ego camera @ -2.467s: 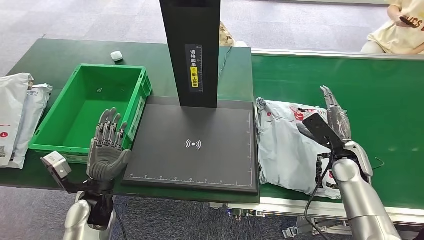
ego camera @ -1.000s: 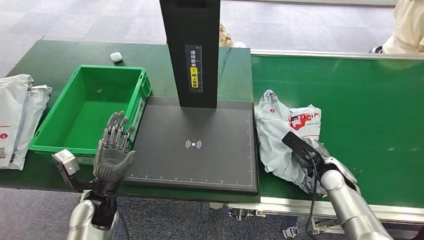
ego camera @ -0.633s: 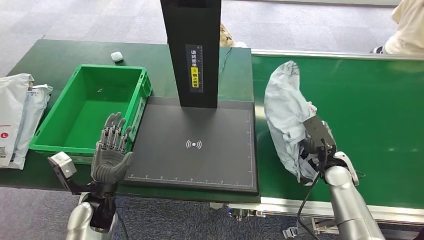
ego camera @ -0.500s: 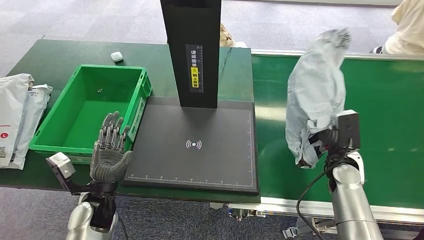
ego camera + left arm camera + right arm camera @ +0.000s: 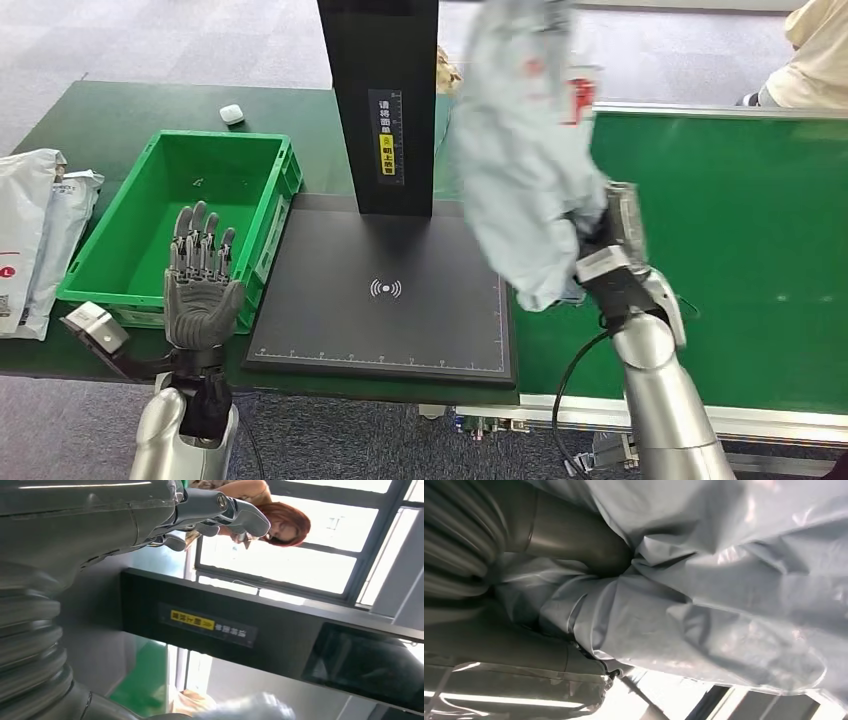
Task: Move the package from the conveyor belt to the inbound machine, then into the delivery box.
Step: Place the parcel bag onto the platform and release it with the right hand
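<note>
Now right hand [image 5: 598, 250] fingers [image 5: 574, 545] grip package [image 5: 525, 150]; left hand [image 5: 200, 285] spread.

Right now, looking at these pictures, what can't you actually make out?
- Right hand: its fingers, head view, hidden by the grey package it holds.
- Package's top: head view, cut off by the upper edge; its red label is motion-blurred.
- Black scanner post: head view, top cut off; sticker text too small.
- Person: corner, mostly cut off.

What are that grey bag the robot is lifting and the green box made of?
The bag looks like thin, glossy plastic film: it crumples, folds and catches light. The green box seems rigid moulded plastic, with straight walls and a ribbed rim.
</note>
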`<state>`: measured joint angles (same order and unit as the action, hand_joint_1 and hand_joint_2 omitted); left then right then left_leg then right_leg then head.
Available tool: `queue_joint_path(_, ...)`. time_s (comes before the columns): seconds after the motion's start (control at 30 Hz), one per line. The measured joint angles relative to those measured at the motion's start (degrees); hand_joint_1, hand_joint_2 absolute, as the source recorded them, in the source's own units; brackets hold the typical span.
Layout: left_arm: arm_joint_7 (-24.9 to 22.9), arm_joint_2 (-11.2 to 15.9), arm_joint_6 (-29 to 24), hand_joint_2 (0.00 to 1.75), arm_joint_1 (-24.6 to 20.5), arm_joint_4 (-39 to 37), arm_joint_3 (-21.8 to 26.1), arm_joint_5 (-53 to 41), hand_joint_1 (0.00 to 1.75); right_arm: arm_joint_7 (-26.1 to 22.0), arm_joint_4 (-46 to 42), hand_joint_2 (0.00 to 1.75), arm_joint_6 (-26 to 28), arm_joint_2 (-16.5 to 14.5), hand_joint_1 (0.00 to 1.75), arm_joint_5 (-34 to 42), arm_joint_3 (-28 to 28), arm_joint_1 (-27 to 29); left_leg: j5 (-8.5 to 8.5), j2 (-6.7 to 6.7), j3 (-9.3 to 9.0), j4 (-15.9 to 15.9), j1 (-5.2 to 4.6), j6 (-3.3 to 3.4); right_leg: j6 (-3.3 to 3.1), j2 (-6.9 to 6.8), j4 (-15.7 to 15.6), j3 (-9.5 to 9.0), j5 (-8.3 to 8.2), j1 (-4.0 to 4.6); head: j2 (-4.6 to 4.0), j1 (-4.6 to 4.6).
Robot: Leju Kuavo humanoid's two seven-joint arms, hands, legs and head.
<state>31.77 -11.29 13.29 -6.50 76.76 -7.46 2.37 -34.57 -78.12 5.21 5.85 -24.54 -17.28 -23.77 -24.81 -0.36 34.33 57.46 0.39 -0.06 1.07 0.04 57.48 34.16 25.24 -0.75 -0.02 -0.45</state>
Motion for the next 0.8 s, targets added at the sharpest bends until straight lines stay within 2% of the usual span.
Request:
queue_joint_path(0.17,1.0,0.3,-2.2,1.75,-0.8,-0.5,-0.1,-0.5,0.0,4.3,8.8,1.75,-10.8,0.9,1.75,-9.2,-13.1,-7.0,0.07,-0.04,0.03,0.0,0.02,0.02,-0.01,-0.05,0.0,-0.03,-0.03,-0.01,0.0,0.02)
queue_joint_path(0.33,1.1,0.8,-3.0,1.75,-0.8,-0.5,0.0,-0.8,0.0,8.7,21.1,1.75,-20.4,1.0,1.75,-14.2,-26.3,-15.2,0.07,-0.1,0.07,0.0,0.02,0.03,-0.01,-0.12,0.0,-0.02,-0.02,-0.01,0.0,0.0)
queue_joint_path(0.53,0.1,0.9,-3.1,1.75,-1.1,-0.5,0.3,-1.2,0.0,12.9,32.4,1.75,-26.0,-0.1,1.72,-15.9,-37.0,-22.1,0.06,-0.1,0.04,0.0,0.02,0.02,0.0,-0.11,0.0,-0.01,-0.01,-0.01,0.0,-0.01)
queue_joint_path(0.57,-0.1,0.9,-3.2,1.75,-1.2,-0.5,0.3,-1.2,0.0,13.4,33.9,1.75,-26.0,-0.3,1.72,-15.8,-38.2,-22.9,0.06,-0.1,0.01,0.0,0.02,0.03,0.0,-0.11,0.0,-0.02,-0.01,-0.01,0.0,-0.01)
queue_joint_path(0.63,-0.2,0.9,-3.2,1.75,-1.3,-0.5,0.3,-1.2,0.0,13.4,35.9,1.75,-23.4,-0.5,1.44,-15.0,-39.9,-23.8,0.06,-0.1,-0.02,0.0,0.02,0.03,0.0,-0.11,0.0,-0.05,-0.02,-0.01,0.0,-0.01)
queue_joint_path(0.67,-0.2,0.9,-3.3,1.75,-1.3,-0.5,0.3,-1.2,0.0,13.0,36.5,1.75,-20.7,-0.5,1.47,-14.3,-40.3,-23.8,0.06,-0.1,-0.03,0.0,0.02,0.03,0.0,-0.11,0.0,-0.06,-0.02,-0.01,0.0,0.0)
queue_joint_path(0.77,-0.2,0.9,-3.4,1.75,-0.9,-0.4,0.3,-1.1,0.0,10.2,36.6,1.75,-8.7,0.3,1.19,-11.5,-40.1,-22.3,0.07,-0.1,-0.03,0.0,0.02,0.03,0.01,-0.11,0.0,-0.07,-0.03,-0.02,0.0,0.01)
queue_joint_path(0.8,-0.2,0.9,-3.5,1.75,-0.8,-0.4,0.3,-1.1,0.0,9.3,36.1,1.75,-4.9,0.6,0.78,-10.6,-39.6,-21.6,0.07,-0.1,-0.02,0.1,0.02,0.03,0.01,-0.11,0.0,-0.06,-0.03,-0.02,0.0,0.01)
